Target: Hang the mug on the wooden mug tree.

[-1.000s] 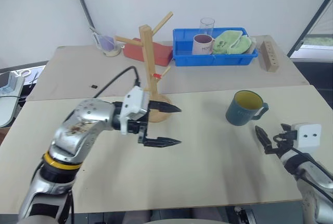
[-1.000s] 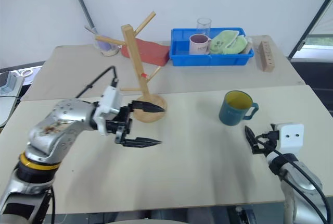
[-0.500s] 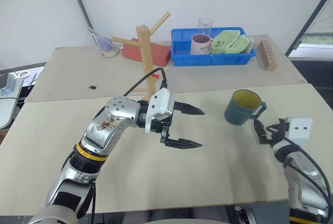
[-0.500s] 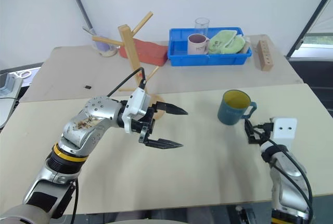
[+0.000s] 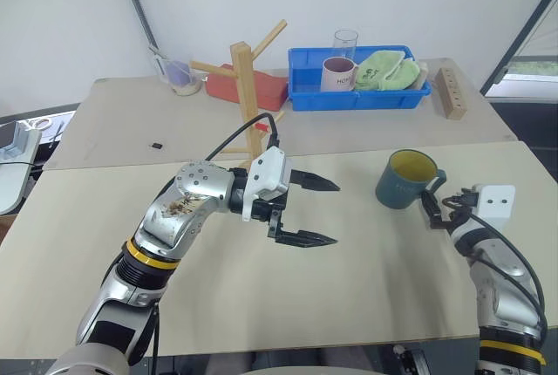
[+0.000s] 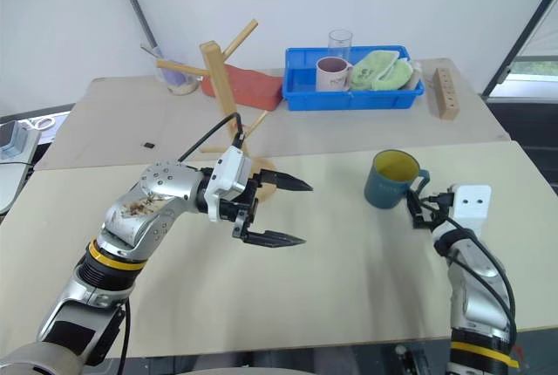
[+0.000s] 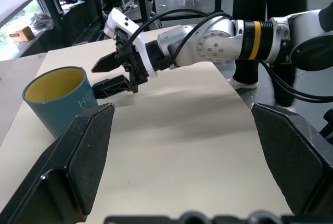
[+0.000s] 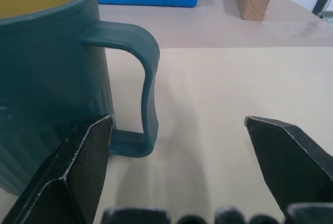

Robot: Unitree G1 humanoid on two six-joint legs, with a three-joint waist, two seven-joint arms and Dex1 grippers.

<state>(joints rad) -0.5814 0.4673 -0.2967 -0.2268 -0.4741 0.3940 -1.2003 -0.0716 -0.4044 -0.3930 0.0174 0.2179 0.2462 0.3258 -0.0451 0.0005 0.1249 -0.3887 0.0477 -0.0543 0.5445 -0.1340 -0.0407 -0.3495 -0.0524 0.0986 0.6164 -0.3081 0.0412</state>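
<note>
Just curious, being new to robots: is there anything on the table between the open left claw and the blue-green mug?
No, only bare table lies between the left gripper and the mug, as the left eye view shows.

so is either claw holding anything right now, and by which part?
Nothing held. The right claw is open beside the mug's handle, not closed on it. The left claw is open over the table.
</note>
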